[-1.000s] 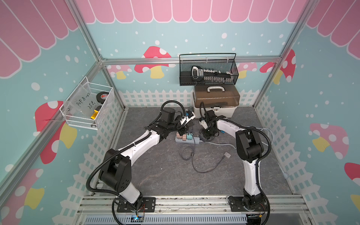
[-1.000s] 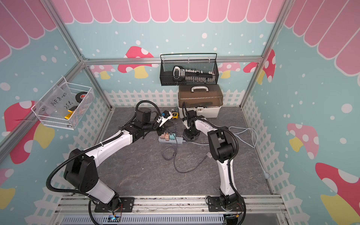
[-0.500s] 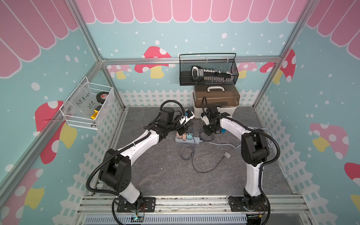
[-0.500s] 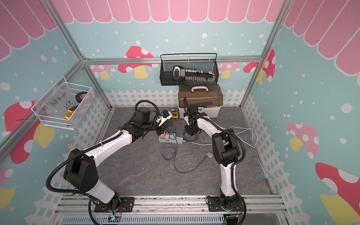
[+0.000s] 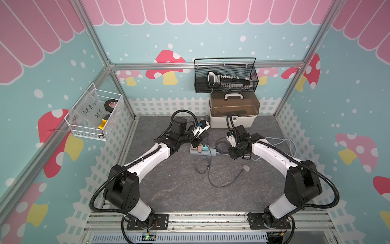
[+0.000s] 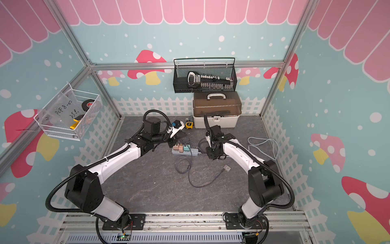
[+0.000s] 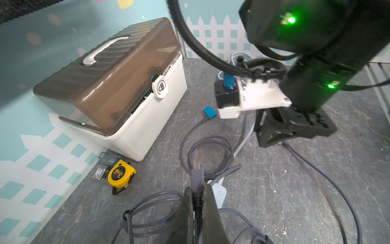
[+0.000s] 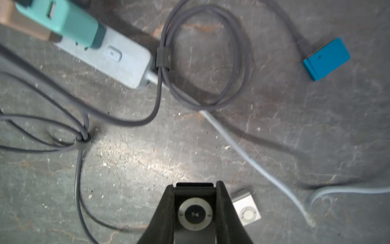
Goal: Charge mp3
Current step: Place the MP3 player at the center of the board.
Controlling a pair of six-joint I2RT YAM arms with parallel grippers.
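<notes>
My right gripper (image 8: 195, 186) is shut on a black mp3 (image 8: 195, 213) with a silver control ring, held a little above the grey floor to the right of the power strip (image 5: 202, 151). My left gripper (image 7: 197, 188) is shut on the plug (image 7: 197, 175) of a grey charging cable, just behind the strip's left end (image 6: 172, 143). The plug tip points toward the right gripper (image 7: 272, 137). A silver mp3 (image 8: 245, 208) lies on the floor beside the right fingers. A blue mp3 (image 8: 327, 59) lies farther back with a grey cable in it.
Coiled grey cables (image 5: 202, 166) and a pale cable (image 5: 282, 143) lie around the strip, which carries several chargers (image 8: 63, 21). A brown-lidded toolbox (image 5: 233, 112) and yellow tape measure (image 7: 120, 173) stand at the back wall. Wire baskets (image 5: 225, 76) (image 5: 95, 114) hang on the walls.
The right arm has drawn back toward the front right, its gripper shifting slightly right and forward with the black mp3 in it. The left arm has stayed put.
</notes>
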